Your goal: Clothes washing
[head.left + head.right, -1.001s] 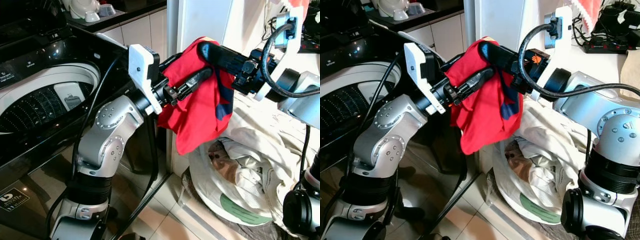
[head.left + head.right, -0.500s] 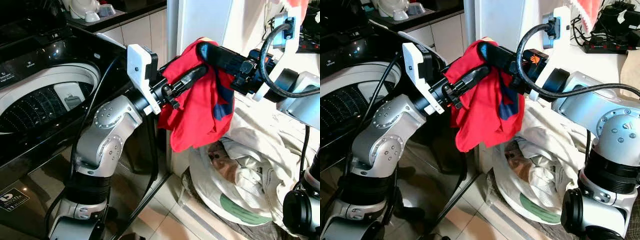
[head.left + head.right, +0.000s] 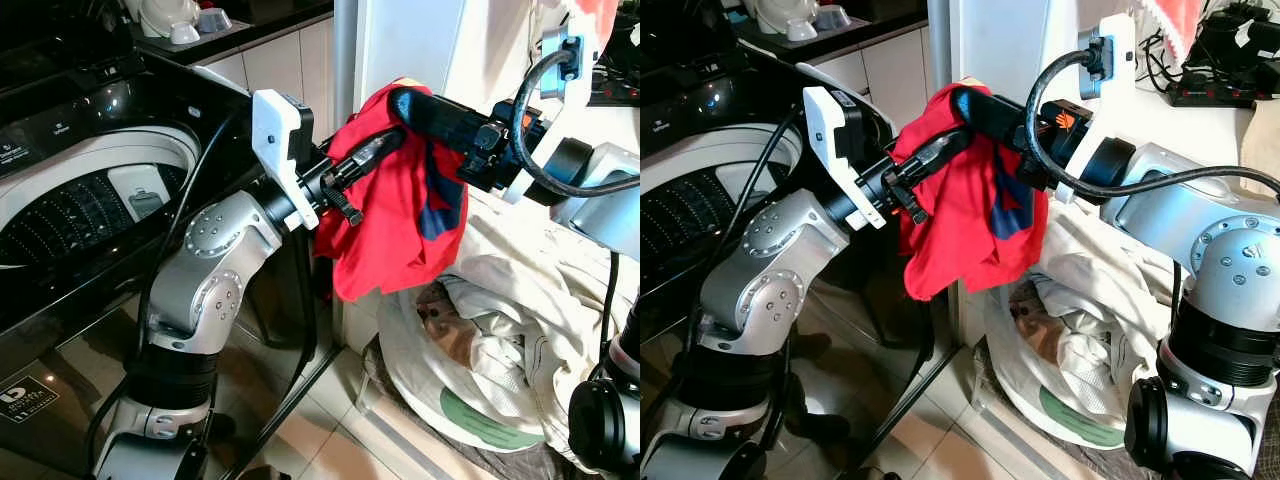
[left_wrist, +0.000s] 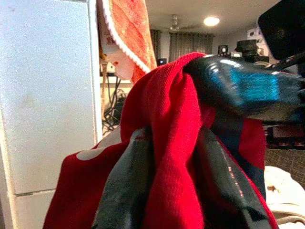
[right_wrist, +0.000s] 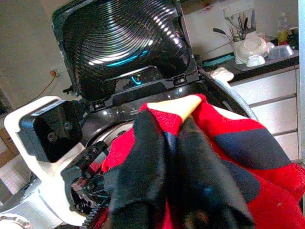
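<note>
A red garment (image 3: 395, 225) with a navy patch hangs in the air between the open washing machine (image 3: 70, 190) and a laundry basket (image 3: 470, 400), pinched by both the left gripper (image 3: 385, 142) and the right gripper (image 3: 405, 100).

red garment (image 3: 395, 225) | navy patch | hanging bunched, held aloft | beside open washing machine (image 3: 90, 190)

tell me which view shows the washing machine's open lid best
The right wrist view: the washing machine's lid stands raised, its ribbed glossy underside facing the camera behind the red garment. The left eye view shows the drum opening and control panel, the lid cut off at the top. The left wrist view faces away.
</note>
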`<state>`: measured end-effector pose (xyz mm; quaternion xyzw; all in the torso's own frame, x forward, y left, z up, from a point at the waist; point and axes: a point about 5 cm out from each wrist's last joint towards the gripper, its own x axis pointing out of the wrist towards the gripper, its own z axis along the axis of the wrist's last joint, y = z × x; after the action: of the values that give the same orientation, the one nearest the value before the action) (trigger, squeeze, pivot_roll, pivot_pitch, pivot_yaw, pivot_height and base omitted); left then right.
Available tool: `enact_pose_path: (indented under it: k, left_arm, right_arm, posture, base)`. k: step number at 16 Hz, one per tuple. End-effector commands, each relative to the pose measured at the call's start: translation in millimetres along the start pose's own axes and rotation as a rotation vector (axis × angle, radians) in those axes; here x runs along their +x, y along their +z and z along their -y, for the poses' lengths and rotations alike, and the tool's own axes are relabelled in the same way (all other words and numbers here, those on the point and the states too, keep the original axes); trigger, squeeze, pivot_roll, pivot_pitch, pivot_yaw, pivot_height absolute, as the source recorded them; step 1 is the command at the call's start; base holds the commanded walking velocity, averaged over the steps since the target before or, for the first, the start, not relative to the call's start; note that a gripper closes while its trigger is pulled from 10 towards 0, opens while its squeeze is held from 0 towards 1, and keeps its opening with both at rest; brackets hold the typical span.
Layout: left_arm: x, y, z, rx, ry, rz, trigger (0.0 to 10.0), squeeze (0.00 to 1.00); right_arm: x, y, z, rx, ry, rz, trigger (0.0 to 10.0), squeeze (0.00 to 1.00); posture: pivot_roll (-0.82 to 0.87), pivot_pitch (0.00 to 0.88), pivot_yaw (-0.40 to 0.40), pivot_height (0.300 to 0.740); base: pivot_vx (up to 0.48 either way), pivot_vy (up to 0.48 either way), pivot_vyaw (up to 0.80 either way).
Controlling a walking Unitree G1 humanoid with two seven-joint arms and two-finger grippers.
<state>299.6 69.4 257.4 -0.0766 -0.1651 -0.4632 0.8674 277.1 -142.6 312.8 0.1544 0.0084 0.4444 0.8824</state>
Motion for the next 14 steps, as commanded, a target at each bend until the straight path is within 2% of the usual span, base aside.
enact_pose_path:
  k: [1,3,4,5,6,7,8,9,10,12,13,14]
  left_arm:
    - [-4.6,1,-8.8,0.017,0.040,-0.007,0.0,0.00]
    - [-7.1,1,-20.3,0.052,0.101,-0.035,0.0,0.00]
    - [-9.6,2,-30.7,0.087,0.151,-0.056,0.0,0.00]
    - [-13.1,5,-42.6,0.127,0.198,-0.077,0.0,0.00]
    - [-15.5,8,-50.5,0.153,0.228,-0.090,0.0,0.00]
    - [-24.5,23,-76.7,0.238,0.333,-0.115,0.0,0.00]
    - [-29.2,31,-88.4,0.275,0.387,-0.121,0.0,0.00]
    - [-39.4,47,-110.9,0.377,0.497,-0.152,0.0,0.00]
    - [-51.6,61,-135.7,0.545,0.642,-0.256,0.0,0.00]
    - [-66.2,72,-158.3,0.701,0.805,-0.380,0.0,0.00]
    - [-84.9,81,-182.3,0.825,0.981,-0.512,0.0,0.00]
    - [-90.4,83,-188.2,0.850,1.024,-0.545,0.0,0.00]
  right_arm:
    - [0.9,7,-7.9,-0.035,0.036,0.021,10.0,1.00]
    - [0.4,8,-9.8,-0.036,0.050,0.029,10.0,1.00]
    - [0.3,8,-9.4,-0.049,0.040,0.026,10.0,1.00]
    - [-0.1,8,-8.5,-0.064,0.024,0.016,10.0,0.77]
    - [-0.2,7,-7.7,-0.075,0.013,0.009,10.0,0.77]
    - [-0.8,5,-7.9,-0.097,0.007,-0.008,10.0,0.00]
    - [-1.0,4,-8.5,-0.106,0.008,-0.014,10.0,0.00]
    - [-0.8,2,-9.9,-0.123,0.009,-0.031,10.0,0.00]
    - [1.0,-2,-10.7,-0.147,0.006,-0.060,10.0,0.00]
    - [3.6,-7,-11.8,-0.168,0.008,-0.093,10.0,0.00]
    - [9.0,-15,-15.5,-0.188,0.023,-0.135,10.0,0.00]
    - [10.8,-18,-17.0,-0.194,0.028,-0.148,10.0,0.00]
  posture:
    - [-0.10,0.000,0.061,0.740]
    - [-0.10,0.000,0.061,0.740]
    - [-0.10,0.000,0.062,0.740]
    - [-0.10,0.000,0.064,0.740]
    - [-0.10,0.000,0.065,0.740]
    - [-0.10,0.000,0.067,0.740]
    - [-0.10,0.000,0.069,0.740]
    - [-0.11,0.000,0.069,0.740]
    - [-0.10,0.000,0.064,0.740]
    - [-0.10,0.000,0.063,0.740]
    - [-0.09,0.000,0.058,0.740]
    - [-0.09,0.000,0.058,0.740]
  base:
    - [0.000,0.000,0.00]
    - [0.000,0.000,0.00]
    - [0.000,0.000,0.00]
    - [0.000,0.000,0.00]
    - [0.000,0.000,0.00]
    - [0.000,0.000,0.00]
    - [0.000,0.000,0.00]
    - [0.000,0.000,0.00]
    - [0.000,0.000,0.00]
    - [0.000,0.000,0.00]
    - [0.000,0.000,0.00]
    - [0.000,0.000,0.00]
